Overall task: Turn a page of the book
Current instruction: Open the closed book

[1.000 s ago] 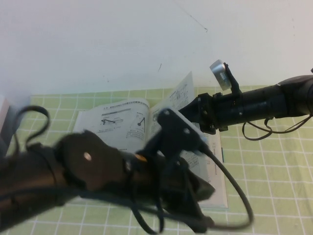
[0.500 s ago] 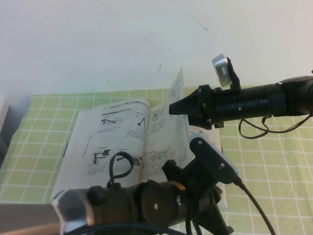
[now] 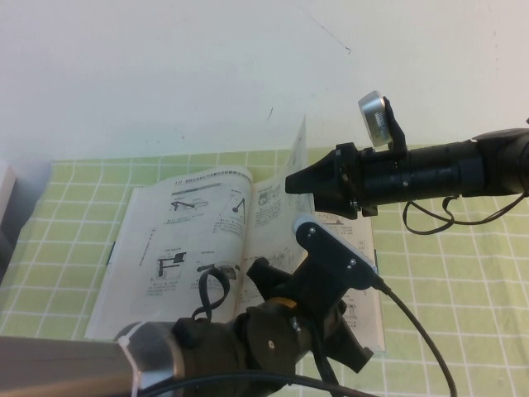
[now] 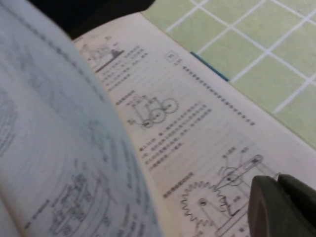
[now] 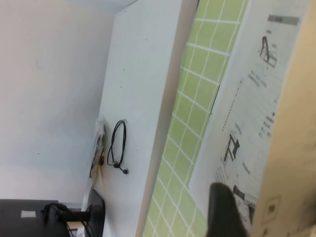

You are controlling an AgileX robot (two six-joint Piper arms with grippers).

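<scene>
The book (image 3: 190,240) lies open on the green mat. My right gripper (image 3: 291,183) reaches in from the right and is shut on the edge of the page (image 3: 299,149), holding it raised almost upright above the spine. In the right wrist view the page (image 5: 291,148) fills the near side beside one dark finger (image 5: 224,212). My left gripper (image 3: 351,351) is low in front, over the book's right-hand side. In the left wrist view it (image 4: 281,202) is shut, its tips above the printed right-hand sheet (image 4: 187,123). The lifted page (image 4: 59,163) curves beside it.
The green grid mat (image 3: 463,281) covers the table's front. A white wall stands behind it. My left arm's cable (image 3: 413,331) loops over the mat at the right. A grey object (image 3: 7,190) sits at the left edge. A black cord (image 5: 117,148) lies on a white surface.
My right gripper has raised the page from slanted to nearly upright. My left arm has moved lower, and its gripper still sits over the right-hand sheet.
</scene>
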